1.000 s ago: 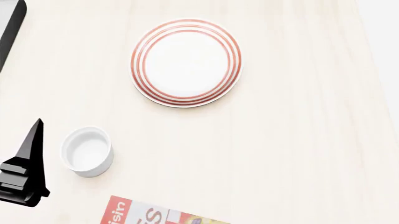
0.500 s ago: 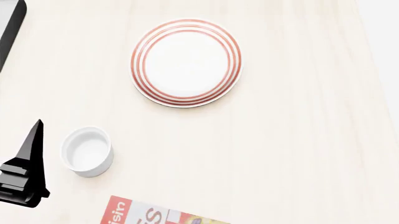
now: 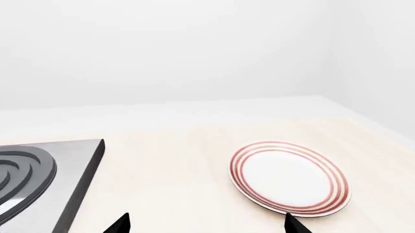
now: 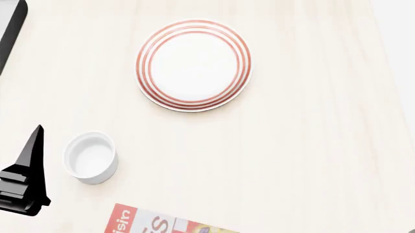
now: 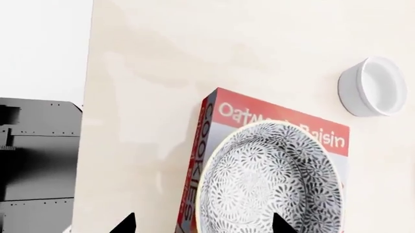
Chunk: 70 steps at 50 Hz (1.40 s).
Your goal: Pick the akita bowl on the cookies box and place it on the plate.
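Akita bowl (image 5: 269,182), stiff, smooth and probably breakable, sits on the cookies box (image 5: 214,145) just ahead of the right pincer (image 5: 201,224), whose tips stand spread and empty, so its thin rim looks the surest hold.

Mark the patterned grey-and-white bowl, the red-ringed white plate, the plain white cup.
akita bowl (image 5: 272,189), right wrist view, patterned inside.
plate (image 4: 193,64), head view, white centre.
white cup (image 4: 91,158), head view, inner floor.

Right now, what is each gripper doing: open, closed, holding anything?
Left gripper: open, holding nothing.
Right gripper: open, holding nothing; grey-and-white patterned akita bowl lies ahead of its fingertips, on the red-and-white cookies box.
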Available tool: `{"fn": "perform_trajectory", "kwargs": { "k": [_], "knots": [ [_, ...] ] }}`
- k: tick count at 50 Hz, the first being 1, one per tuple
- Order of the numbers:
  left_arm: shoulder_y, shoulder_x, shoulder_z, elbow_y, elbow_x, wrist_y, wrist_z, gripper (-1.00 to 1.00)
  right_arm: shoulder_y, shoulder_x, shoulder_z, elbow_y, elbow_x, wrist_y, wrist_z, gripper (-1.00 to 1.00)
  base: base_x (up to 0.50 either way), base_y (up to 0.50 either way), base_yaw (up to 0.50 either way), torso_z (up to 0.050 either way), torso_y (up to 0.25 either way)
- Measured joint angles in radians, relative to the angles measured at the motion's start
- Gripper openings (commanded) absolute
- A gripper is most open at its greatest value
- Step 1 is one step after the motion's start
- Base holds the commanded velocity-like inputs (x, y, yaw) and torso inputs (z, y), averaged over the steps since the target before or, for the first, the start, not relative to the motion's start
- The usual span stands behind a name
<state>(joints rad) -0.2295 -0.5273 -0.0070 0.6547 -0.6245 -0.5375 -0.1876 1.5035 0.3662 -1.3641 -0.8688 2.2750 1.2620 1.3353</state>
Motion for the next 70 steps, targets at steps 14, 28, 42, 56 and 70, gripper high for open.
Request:
{"fn": "perform_trajectory", "kwargs": {
  "k": [14,28,42,56,70],
  "knots": [
    [0.004,-0.002,-0.001,-0.005,-0.003,0.006,0.001,1.00,-0.041,0.013,0.027,0.032,-0.083,0.065,-0.079,1.00,0.00,0.00,0.00,0.000,0.000],
    [0.008,-0.004,0.000,-0.002,-0.007,0.009,-0.001,1.00,-0.060,0.023,0.031,0.035,-0.136,0.101,-0.117,-1.00,0.00,0.00,0.00,0.000,0.000],
    [0.008,-0.007,0.000,-0.003,-0.012,0.010,-0.004,1.00,-0.041,0.025,0.025,0.024,-0.146,0.109,-0.128,-1.00,0.00,0.00,0.00,0.000,0.000],
    [0.009,-0.010,0.000,-0.002,-0.016,0.010,-0.006,1.00,0.060,0.050,0.005,0.020,-0.093,0.105,-0.112,-1.00,0.00,0.00,0.00,0.000,0.000],
    [0.014,-0.014,-0.002,-0.001,-0.020,0.015,-0.006,1.00,0.199,0.095,0.025,0.010,-0.018,0.108,-0.113,-1.00,0.00,0.00,0.00,0.000,0.000]
  ]
}}
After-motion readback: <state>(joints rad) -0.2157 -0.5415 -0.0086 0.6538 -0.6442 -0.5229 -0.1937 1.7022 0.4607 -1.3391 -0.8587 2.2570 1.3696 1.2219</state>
